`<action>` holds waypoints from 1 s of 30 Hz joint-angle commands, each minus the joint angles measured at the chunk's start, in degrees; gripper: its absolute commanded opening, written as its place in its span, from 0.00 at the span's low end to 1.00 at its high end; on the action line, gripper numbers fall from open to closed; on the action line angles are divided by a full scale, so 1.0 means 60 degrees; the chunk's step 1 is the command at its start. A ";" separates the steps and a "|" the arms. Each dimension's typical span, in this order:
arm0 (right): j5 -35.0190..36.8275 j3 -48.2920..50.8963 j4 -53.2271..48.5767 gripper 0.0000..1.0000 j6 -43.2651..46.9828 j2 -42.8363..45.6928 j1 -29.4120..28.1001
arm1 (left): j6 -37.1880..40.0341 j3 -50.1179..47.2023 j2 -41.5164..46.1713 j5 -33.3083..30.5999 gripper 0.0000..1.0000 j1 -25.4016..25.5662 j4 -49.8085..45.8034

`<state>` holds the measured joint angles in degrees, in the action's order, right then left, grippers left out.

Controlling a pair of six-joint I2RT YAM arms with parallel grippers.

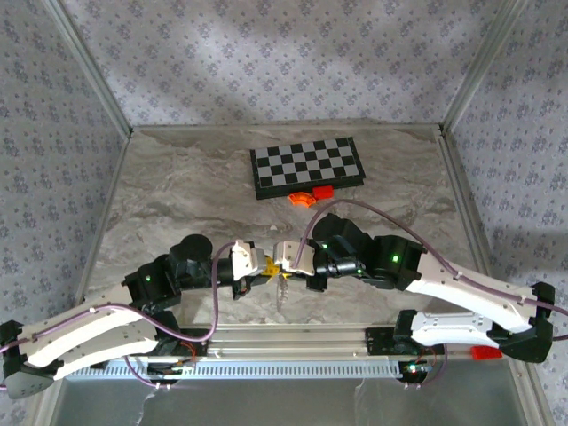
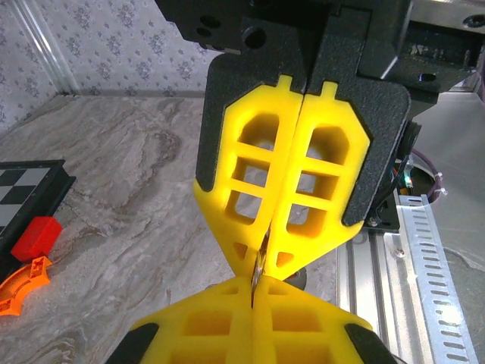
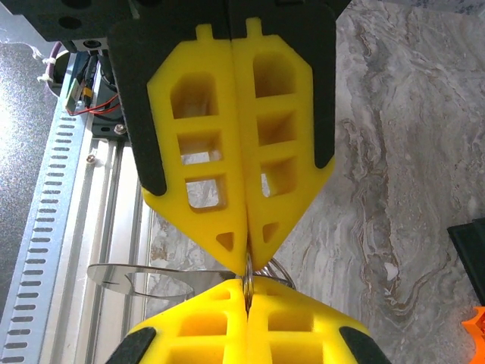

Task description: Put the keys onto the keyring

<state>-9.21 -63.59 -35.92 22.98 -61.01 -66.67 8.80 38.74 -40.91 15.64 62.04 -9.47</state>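
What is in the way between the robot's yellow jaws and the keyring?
Nothing visible. The left gripper and right gripper meet tip to tip, jaws shut, both pinching the silvery keyring between them. The chessboard sits far back on the table, well away.

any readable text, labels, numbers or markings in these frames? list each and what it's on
No readable text in any view.
Chessboard: plain squares, no coordinates visible.
Red block and orange curved piece: no print visible.
Yellow fingers and slotted rail: unmarked.
Keyring: too small to tell whether it carries a stamp.
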 commanded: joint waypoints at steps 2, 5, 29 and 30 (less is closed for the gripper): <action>-0.0418 -0.0256 0.0184 0.00 -0.0003 0.0090 -0.0090 | -0.0121 0.0180 0.0325 0.0083 0.00 0.0031 0.0708; -0.0369 -0.0219 0.0210 0.10 -0.0134 0.0135 -0.0091 | -0.0303 -0.0123 0.0599 0.0209 0.00 0.0031 0.1318; -0.0368 0.0732 0.1688 0.00 -0.0696 0.1594 0.0187 | -0.1466 -0.0975 -0.0107 0.1436 0.00 0.0031 0.5012; -0.0333 0.0747 0.1652 0.00 -0.0692 0.1617 0.0186 | -0.1463 -0.0916 -0.0139 0.1392 0.00 0.0031 0.4826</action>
<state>-11.16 -59.86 -29.15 18.92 -51.62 -65.63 1.85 31.55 -41.01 21.30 62.00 16.58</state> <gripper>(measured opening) 0.056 0.043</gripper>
